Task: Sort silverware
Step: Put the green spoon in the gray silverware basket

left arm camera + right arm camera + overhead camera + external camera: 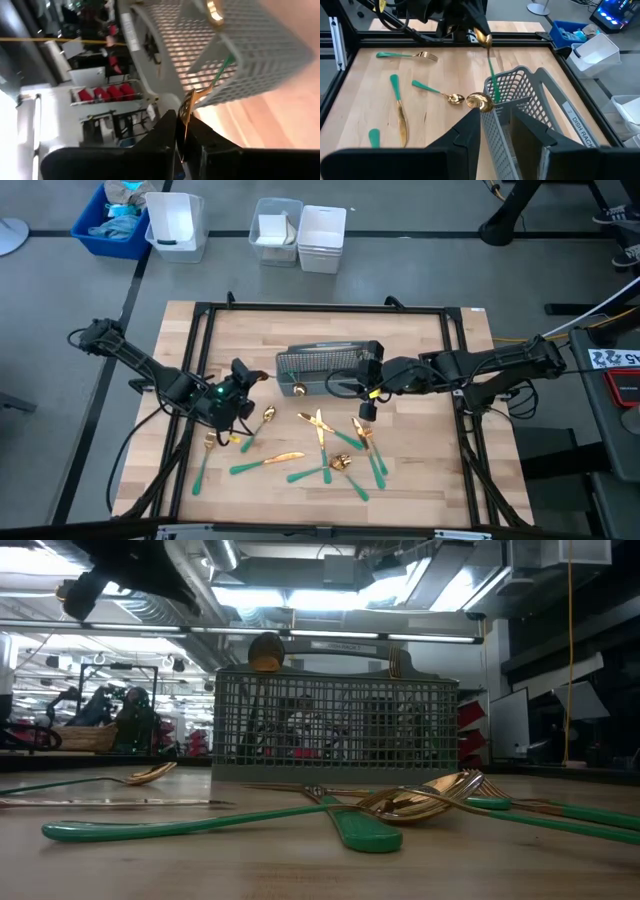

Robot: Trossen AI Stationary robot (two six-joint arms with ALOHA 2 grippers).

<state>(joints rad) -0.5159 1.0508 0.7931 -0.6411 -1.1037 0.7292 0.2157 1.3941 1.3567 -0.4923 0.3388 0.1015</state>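
**tablewatcher:** ok so where's everything at? Most of the silverware (320, 448) is scattered loose on the wooden table (433, 340), in front of the grey mesh caddy (325, 365). Gold heads, teal handles, some crossing each other.

**gripnerd:** yep. From the low view there's a spoon (415, 802) lying over a green handle right up front, with the caddy upright behind it. A couple of gold heads are poking out the top of the caddy too.

**tablewatcher:** what's the left gripper (243, 380) doing?

**gripnerd:** it's left of the caddy, fingers pinched tight on a held spoon (485, 42), gripped by the gold head with the green handle sticking out toward the basket. In the right wrist view it's up off the table, not resting on it.

**tablewatcher:** and the right one?

**gripnerd:** right gripper (366, 387) is at the caddy's right end, fingers partly apart and held up above the caddy. There's a gold spoon bowl at the rim near the caddy's left end, but the fingers aren't touching it.
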